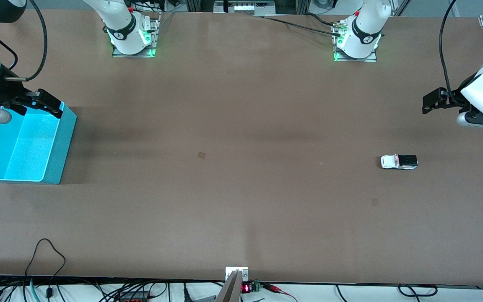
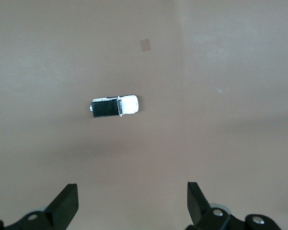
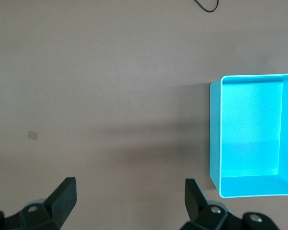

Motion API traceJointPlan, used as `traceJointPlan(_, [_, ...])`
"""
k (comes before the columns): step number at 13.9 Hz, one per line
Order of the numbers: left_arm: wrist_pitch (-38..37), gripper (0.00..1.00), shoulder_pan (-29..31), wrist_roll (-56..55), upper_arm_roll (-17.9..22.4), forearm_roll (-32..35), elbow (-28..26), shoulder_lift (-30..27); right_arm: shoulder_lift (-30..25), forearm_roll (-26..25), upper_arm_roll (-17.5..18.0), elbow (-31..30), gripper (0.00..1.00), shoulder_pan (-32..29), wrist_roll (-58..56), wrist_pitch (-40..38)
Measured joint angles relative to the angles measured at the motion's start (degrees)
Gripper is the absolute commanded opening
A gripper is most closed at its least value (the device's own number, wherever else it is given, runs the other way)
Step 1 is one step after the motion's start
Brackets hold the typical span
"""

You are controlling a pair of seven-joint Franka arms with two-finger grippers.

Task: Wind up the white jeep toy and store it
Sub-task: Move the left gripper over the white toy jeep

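The white jeep toy, white with a black rear section, stands on the brown table toward the left arm's end. It also shows in the left wrist view. My left gripper hangs open and empty above the table, apart from the jeep. The cyan bin stands at the right arm's end and holds nothing; it also shows in the right wrist view. My right gripper is open and empty, up over the bare table beside the bin.
The two arm bases stand along the table's edge farthest from the front camera. A small metal bracket and loose cables sit at the edge nearest it. Small dark marks dot the tabletop.
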Motion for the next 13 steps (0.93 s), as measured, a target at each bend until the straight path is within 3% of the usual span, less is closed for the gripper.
traceJointPlan(5, [-2.05, 1.0, -0.08, 0.0, 0.0, -0.03, 3.04, 2.16, 0.0, 0.0, 0.0, 0.0, 1.0, 0.0, 0.0, 0.0])
traceJointPlan(13, [-4.74, 1.0, -0.13, 1.36, -0.02, -0.03, 3.41, 3.11, 0.01, 0.0, -0.01, -0.01, 1.0, 0.0, 0.0, -0.02])
